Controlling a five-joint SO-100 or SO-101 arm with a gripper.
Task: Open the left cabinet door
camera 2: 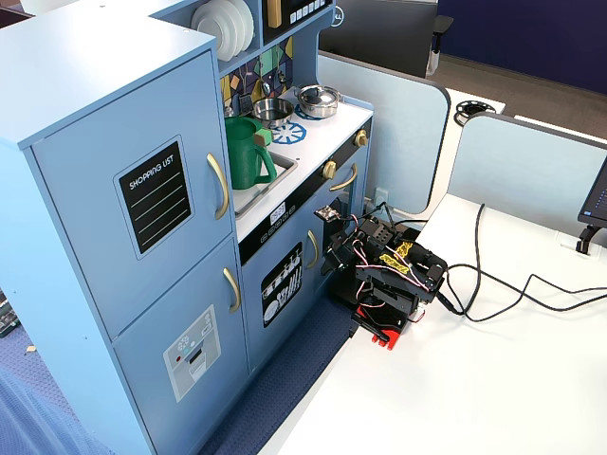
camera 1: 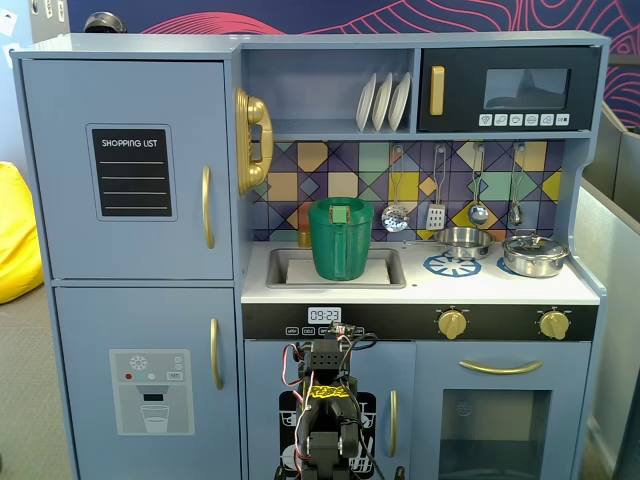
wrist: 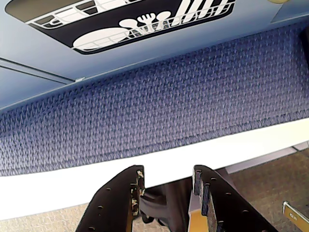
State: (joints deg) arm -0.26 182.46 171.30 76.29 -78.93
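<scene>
The left cabinet door is the upper blue-grey door with the black "SHOPPING LIST" panel and a vertical gold handle. It is shut in both fixed views, and the door and handle show from the side. My arm sits folded low in front of the kitchen, on the white table, far below and right of that handle. In the wrist view my gripper points down over the table edge, jaws apart and empty. The door is out of the wrist view.
The lower door with the water-dispenser graphic is below the target. The small dish-rack door is just ahead of the gripper, above blue carpet. A green pitcher stands in the sink. Cables trail across the table.
</scene>
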